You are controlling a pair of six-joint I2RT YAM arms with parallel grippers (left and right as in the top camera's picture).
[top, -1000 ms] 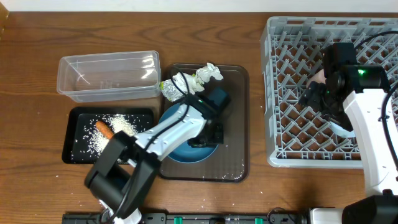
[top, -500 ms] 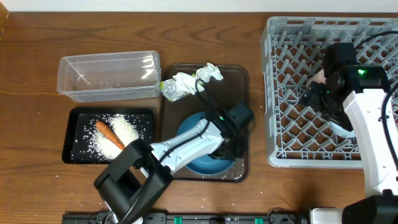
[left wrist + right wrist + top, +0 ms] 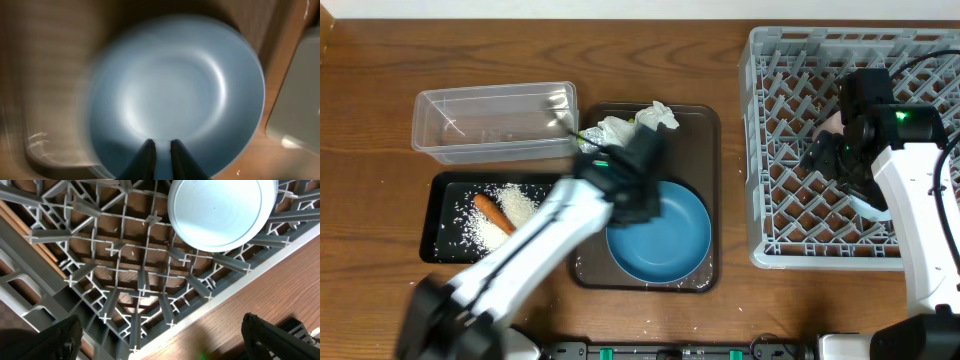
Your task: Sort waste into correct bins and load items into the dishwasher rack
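Overhead: left gripper (image 3: pixel 160 146) at ten o'clock on dark-blue bowl (image 3: pixel 665 240) (blurred, cannot tell its grip); right gripper (image 3: pixel 828 158) gapes above dishwasher rack (image 3: pixel 757 150).

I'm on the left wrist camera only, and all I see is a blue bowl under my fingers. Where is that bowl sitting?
Observer: The dark-blue bowl sits on the brown serving tray, not in the dishwasher rack.
Operator: Any waste on that tray?
Observer: Yes, crumpled white wrappers lie at its far edge.
Operator: And the right arm?
Observer: The right gripper hangs wide open over the rack, holding nothing.
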